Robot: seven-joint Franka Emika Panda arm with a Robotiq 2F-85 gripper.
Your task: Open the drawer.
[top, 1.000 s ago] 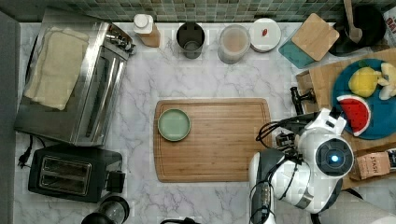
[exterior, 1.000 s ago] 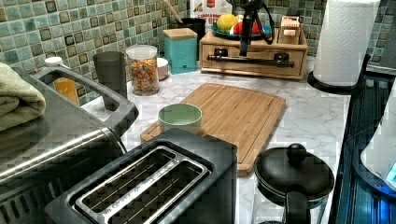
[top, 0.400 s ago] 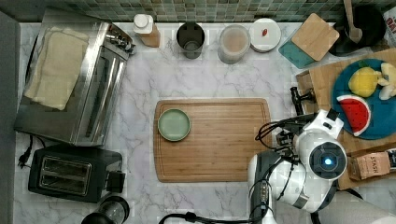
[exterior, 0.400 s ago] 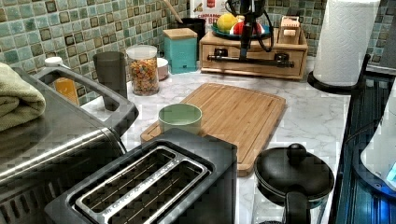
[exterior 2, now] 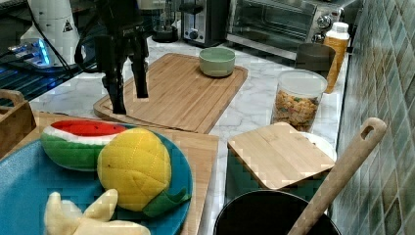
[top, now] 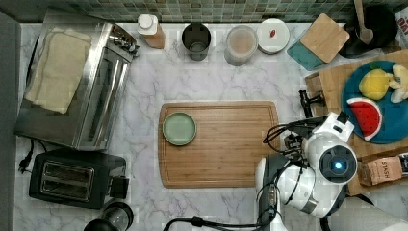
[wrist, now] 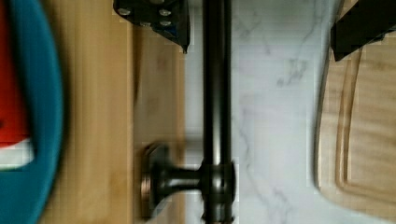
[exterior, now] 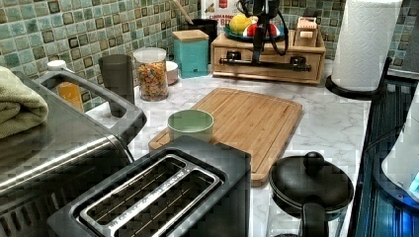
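The drawer (exterior: 276, 71) is a light-wood unit at the back of the counter, with its front flush with the case. Its long black bar handle (exterior: 267, 63) runs across the front. My gripper (exterior: 257, 53) hangs straight down over the handle, open. In the wrist view the handle (wrist: 216, 93) passes between the two fingers (wrist: 156, 16), closer to one of them, with no contact visible. In the right view the gripper (exterior 2: 130, 103) shows both dark fingers spread apart. In the top view my arm (top: 332, 161) covers the gripper, and one end of the handle (top: 308, 100) shows.
A bamboo cutting board (top: 231, 144) with a green bowl (top: 179, 128) lies just in front of the drawer. A blue plate (top: 385, 103) of toy fruit sits on the drawer case. A paper towel roll (exterior: 363, 44), jars, a toaster (top: 72, 178) and a toaster oven (top: 77, 82) ring the counter.
The gripper has sunk a little toward the handle bar. The drawer has not moved.
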